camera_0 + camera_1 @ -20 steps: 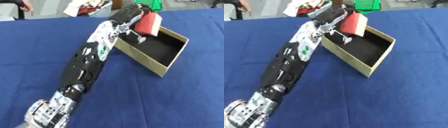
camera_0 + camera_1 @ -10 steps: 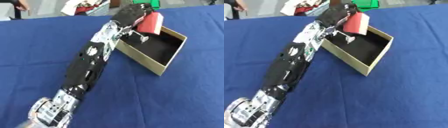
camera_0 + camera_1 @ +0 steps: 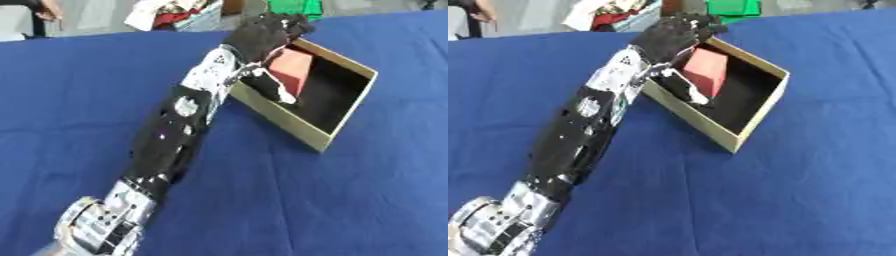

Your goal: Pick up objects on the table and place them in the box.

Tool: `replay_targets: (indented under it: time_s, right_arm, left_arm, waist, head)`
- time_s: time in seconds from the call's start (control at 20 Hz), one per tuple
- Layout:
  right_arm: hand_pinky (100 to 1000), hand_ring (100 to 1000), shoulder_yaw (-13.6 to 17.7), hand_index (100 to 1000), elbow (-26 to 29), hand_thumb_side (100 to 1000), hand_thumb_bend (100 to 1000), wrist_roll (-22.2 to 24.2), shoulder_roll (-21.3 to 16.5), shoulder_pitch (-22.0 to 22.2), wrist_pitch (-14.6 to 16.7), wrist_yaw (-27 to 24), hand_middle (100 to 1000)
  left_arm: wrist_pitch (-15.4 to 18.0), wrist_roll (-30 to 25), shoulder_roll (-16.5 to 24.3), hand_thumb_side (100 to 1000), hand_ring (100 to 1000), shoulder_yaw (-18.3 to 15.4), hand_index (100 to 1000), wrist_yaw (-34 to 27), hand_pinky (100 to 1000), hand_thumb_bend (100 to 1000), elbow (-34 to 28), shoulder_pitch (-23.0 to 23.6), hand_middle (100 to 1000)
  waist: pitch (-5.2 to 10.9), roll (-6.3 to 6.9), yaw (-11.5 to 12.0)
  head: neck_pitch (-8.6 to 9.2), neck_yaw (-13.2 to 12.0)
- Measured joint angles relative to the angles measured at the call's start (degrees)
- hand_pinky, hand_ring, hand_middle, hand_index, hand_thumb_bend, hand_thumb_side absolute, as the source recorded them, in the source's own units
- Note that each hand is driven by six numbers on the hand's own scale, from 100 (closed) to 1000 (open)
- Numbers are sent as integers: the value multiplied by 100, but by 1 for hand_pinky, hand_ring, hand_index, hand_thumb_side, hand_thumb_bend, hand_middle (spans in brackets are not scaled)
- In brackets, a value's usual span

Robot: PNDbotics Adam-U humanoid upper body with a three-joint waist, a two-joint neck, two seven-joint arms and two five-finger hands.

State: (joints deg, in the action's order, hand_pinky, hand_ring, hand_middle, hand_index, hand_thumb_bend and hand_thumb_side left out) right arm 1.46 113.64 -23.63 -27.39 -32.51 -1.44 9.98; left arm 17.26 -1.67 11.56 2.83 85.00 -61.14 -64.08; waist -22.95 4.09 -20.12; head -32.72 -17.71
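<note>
Counter (image 3: 367,200): covered in a deep blue cloth that fills nearly the whole view; its far edge runs along the top, with clutter beyond it.
Left arm (image 3: 171,145): black with silver joints; it comes up from the lower left corner and stretches diagonally across the cloth to the box.
Box (image 3: 750,127): shallow, open-topped, tan card walls with a black inside; it lies askew on the far right part of the counter; no writing shows on it.
Left hand (image 3: 262,35): dark, over the near-left wall of the box at its far corner; fingers opened away from the top of the red block, thumb (image 3: 271,89) reaching down along the block's side into the box; letting go of the block.
Red block (image 3: 707,70): salmon-red, box-shaped, tilted, inside the box at its left end; whether its lower edge touches the black floor I cannot tell; no label or print can be read on it.
Green thing (image 3: 295,7): bright green, past the counter's far edge, just behind the hand; no text legible.
Heap of cloth (image 3: 171,12): white and red, past the far edge to the left.
Right hand: in neither view.
</note>
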Motion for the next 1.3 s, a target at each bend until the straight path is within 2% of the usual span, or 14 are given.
replay_targets:
  time_s: [0.25,0.4,0.45,0.6,0.8,1.1,1.3]
  right_arm:
    - [792,782,22,808,0,939,100,-2,0,26,-2,0,780]
    - [792,782,28,808,0,939,100,-8,0,32,-6,0,780]
    - [792,782,30,808,0,939,100,-11,0,46,-8,0,781]
    - [792,782,32,808,0,938,100,-18,-1,93,-11,0,781]
    - [791,781,43,808,0,937,100,-26,-6,146,-18,0,781]
    - [791,781,137,808,0,936,100,-109,-68,325,-43,12,781]
    - [791,780,207,808,0,934,100,-187,-133,430,-58,45,781]
  left_arm:
    - [-289,467,0,553,839,-29,940,-281,776,799,-139,50,852]
    - [-388,740,0,514,808,-30,918,-637,732,698,-250,76,817]
    - [-422,825,0,496,793,-31,912,-810,708,615,-319,96,799]
    - [-519,1082,2,513,778,-66,898,-1565,682,469,-619,110,780]
    - [-655,1444,74,625,760,-100,893,-2894,647,234,-1141,110,764]
    - [-896,1365,522,607,725,-22,883,-4674,611,148,-1973,386,740]
    - [-1160,1156,919,657,701,-29,873,-5606,592,100,-2619,746,721]
  waist:
    - [5,-11,42]
    - [27,-38,53]
    - [45,-43,75]
    - [86,-58,129]
    - [160,-68,191]
    - [306,-104,502]
    - [396,-128,702]
  head:
    - [-25,20]
    - [-53,26]
    - [-56,32]
    - [-101,75]
    - [-153,150]
    - [-302,439]
    - [-400,642]
